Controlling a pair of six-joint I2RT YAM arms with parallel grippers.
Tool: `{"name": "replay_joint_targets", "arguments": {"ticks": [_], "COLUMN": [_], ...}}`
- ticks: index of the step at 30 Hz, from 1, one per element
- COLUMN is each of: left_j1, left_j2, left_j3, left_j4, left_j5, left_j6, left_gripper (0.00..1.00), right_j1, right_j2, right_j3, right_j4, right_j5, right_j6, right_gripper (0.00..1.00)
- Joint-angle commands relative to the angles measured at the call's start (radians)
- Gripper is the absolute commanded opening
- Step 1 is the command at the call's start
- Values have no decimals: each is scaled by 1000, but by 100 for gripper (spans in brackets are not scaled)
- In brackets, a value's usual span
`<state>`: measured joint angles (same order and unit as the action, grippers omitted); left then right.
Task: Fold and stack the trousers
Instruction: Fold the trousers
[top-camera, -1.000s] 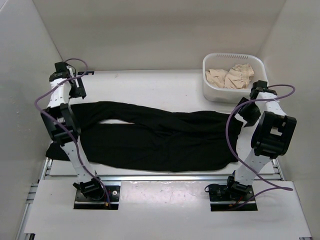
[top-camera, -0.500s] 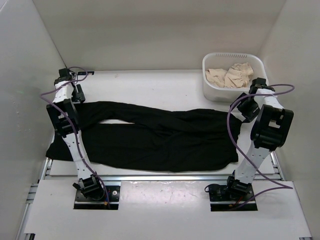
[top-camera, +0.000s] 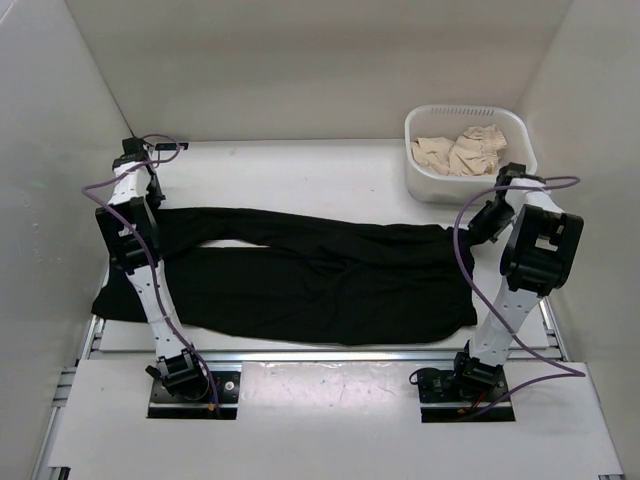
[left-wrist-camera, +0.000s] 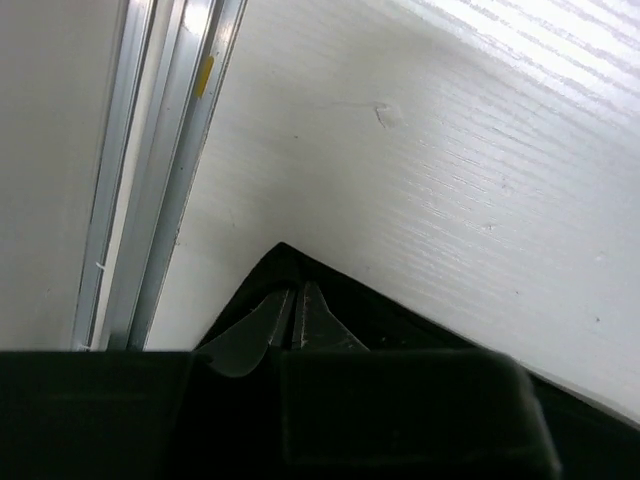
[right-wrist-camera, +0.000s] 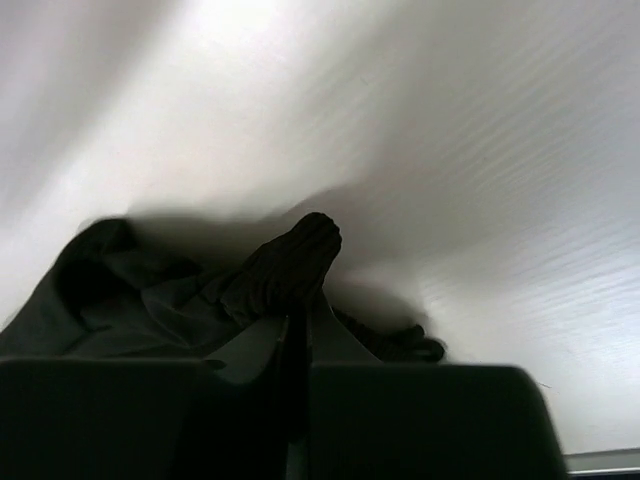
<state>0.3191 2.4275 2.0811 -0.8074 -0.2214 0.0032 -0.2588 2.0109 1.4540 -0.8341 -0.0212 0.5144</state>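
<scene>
At the near side, the trousers (top-camera: 320, 280) were spread flat across the table (top-camera: 300, 165), with the legs laid out to the left and the waist to the right. Their near hem was seen just short of the metal rail (top-camera: 330, 354). Part of the near leg was hidden behind the left arm, and its cuff reached almost to the table's left edge, so little room was left there.

In the left wrist view, the left gripper (left-wrist-camera: 297, 305) was clenched on a corner of the far leg's cuff; the fingers were pressed together and their lower part was cut off by the camera housing. In the right wrist view, the right gripper (right-wrist-camera: 297, 325) was pinched on a bunched lump of waist fabric; how much cloth was caught could not be made out, as the black folds merged in shadow.

Beyond the trousers, a broad bare strip of table was left up to the back wall. At the far right corner stood a white basket (top-camera: 420, 180) of beige cloths (top-camera: 460, 152), near the right gripper but apart from the trousers
</scene>
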Motion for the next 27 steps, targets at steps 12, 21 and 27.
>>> {"name": "replay_joint_targets", "arguments": {"ticks": [12, 21, 27], "left_j1": [-14, -14, 27], "left_j2": [-352, -493, -684], "left_j3": [134, 113, -372], "left_j4": [37, 71, 108], "left_j5": [-116, -147, -170], "left_j6": [-3, -3, -3], "left_gripper": [14, 14, 14], "right_j1": [-59, -96, -96], "right_j2": [-164, -228, -271], "right_j3": [306, 210, 41], "right_j4": [-126, -100, -62], "right_j5": [135, 45, -79], "right_j6": [-232, -232, -232], "right_gripper": [0, 0, 0]}}
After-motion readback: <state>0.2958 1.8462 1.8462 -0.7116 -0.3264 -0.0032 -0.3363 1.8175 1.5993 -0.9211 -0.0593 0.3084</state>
